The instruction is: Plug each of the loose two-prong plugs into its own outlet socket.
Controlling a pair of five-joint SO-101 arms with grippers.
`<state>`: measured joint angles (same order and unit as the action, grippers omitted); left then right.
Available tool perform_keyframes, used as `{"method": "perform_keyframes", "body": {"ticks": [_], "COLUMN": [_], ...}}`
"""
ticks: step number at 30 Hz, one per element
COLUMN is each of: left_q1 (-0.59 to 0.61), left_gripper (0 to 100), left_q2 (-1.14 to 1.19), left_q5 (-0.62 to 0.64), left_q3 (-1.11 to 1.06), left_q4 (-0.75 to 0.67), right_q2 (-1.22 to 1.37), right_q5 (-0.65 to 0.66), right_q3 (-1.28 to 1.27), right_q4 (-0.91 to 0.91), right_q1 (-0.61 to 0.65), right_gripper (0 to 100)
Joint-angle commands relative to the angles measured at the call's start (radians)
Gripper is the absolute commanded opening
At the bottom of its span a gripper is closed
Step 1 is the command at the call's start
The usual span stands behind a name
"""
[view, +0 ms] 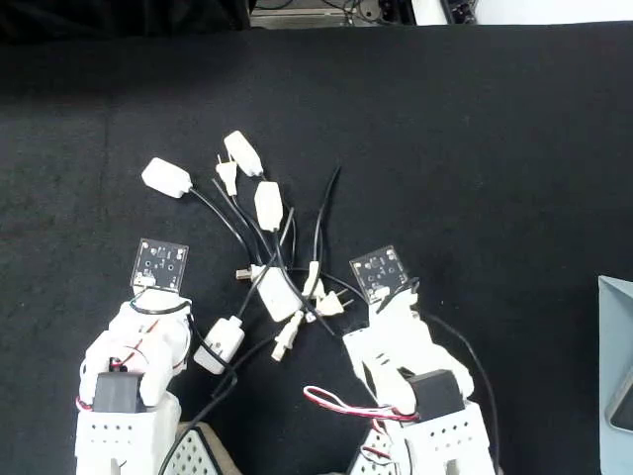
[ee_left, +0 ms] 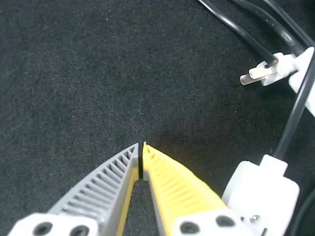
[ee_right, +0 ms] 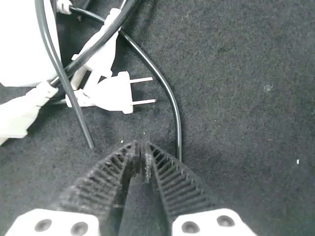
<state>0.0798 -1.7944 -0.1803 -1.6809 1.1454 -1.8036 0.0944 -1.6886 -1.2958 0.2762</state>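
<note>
item: left gripper [ee_left: 141, 149]. clenched, nothing in it, tips over the bare black cloth [ee_left: 88, 64]. a white socket block [ee_left: 261, 191] lies just beside its yellow finger; a loose plug [ee_left: 268, 72] lies ahead, off toward the other arm.

item: right gripper [ee_right: 141, 146]. clenched, grasping nothing. a two-prong plug [ee_right: 115, 93] lies just ahead of its tips, prongs crosswise to the fingers, with black cables [ee_right: 162, 88] looping over and around it.

item: heap of plugs and sockets [view: 272, 292], tangled, ahead of and between both arms.

step: judged the opening one, with no plug seen seated.

next move calls for: released jaws, then a descent onto the plug body without pinching a cable.
</note>
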Motion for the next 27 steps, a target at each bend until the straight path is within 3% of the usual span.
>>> {"method": "perform_keyframes", "body": {"ticks": [1,22,27], "left_q1": [0.008,0.004,0.013], "left_gripper": [3,3,3], "left_q2": [-0.002,0.002,-0.006], "left_q5": [0.009,0.009,0.003], "left_q3": [-0.019,-0.019,0.013], "left_q4": [0.003,0.008,0.107], "right_q2": [-0.074,-0.074,-0.074], "right_q5": [0.002,-0.005,-0.006], "right_q3": [0.004,0.004,0.004], "right_q4": [-0.005,-0.005,-0.005], "right_q1": [-0.009,-0.006,-0.003], "right_gripper": [1.3,1.3,1.3]}}
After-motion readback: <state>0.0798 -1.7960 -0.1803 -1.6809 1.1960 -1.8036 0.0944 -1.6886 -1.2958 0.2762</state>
